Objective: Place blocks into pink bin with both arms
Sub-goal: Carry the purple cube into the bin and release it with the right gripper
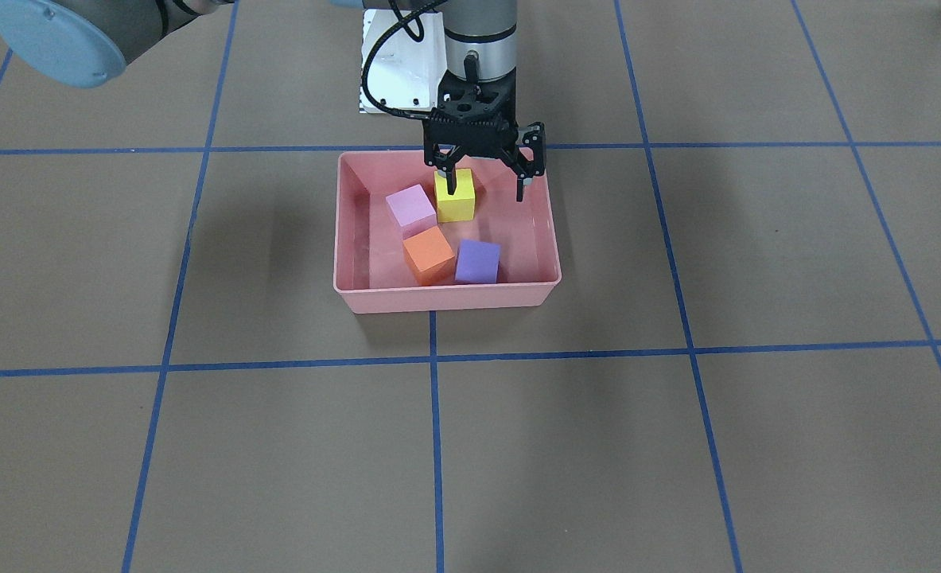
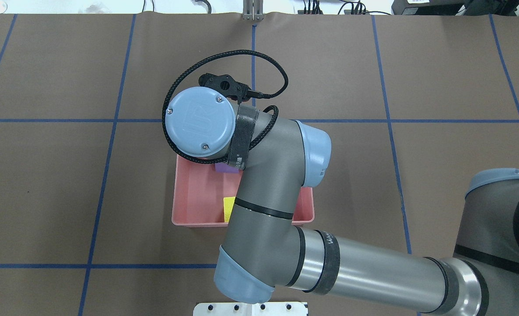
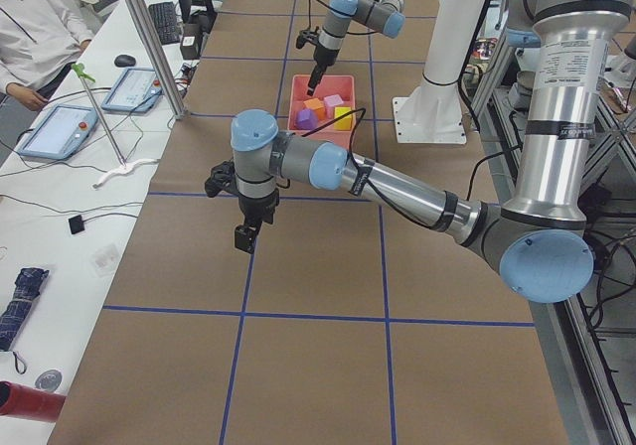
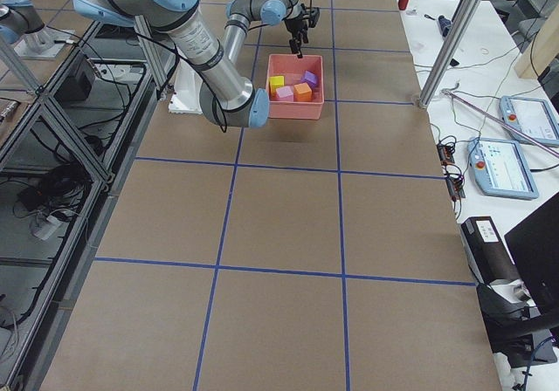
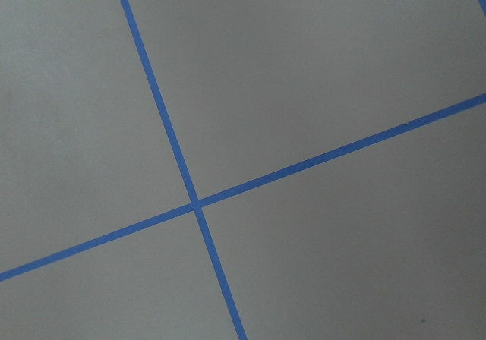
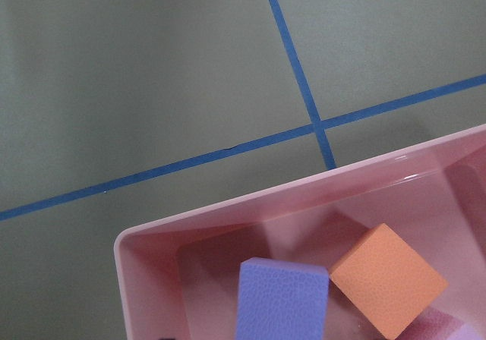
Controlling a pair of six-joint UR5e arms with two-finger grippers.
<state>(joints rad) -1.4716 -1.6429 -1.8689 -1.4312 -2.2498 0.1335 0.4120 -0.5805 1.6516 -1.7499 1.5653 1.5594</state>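
The pink bin (image 1: 446,298) holds all four blocks: light pink (image 1: 410,207), yellow (image 1: 458,203), orange (image 1: 428,253) and purple (image 1: 477,261). My right gripper (image 1: 485,191) hangs open over the bin's robot-side end. One finger is just in front of the yellow block, which rests on the bin floor, and it holds nothing. The right wrist view shows the bin's corner (image 6: 228,211) with the purple (image 6: 281,302) and orange (image 6: 387,279) blocks. My left gripper (image 3: 244,238) hovers over bare table far from the bin. I cannot tell whether it is open or shut.
The brown table (image 1: 200,446) carries a grid of blue tape lines. The white base stand (image 1: 402,72) is just behind the bin. In the overhead view the right arm (image 2: 263,184) covers most of the bin (image 2: 193,197). Operator desks and tablets lie beside the table.
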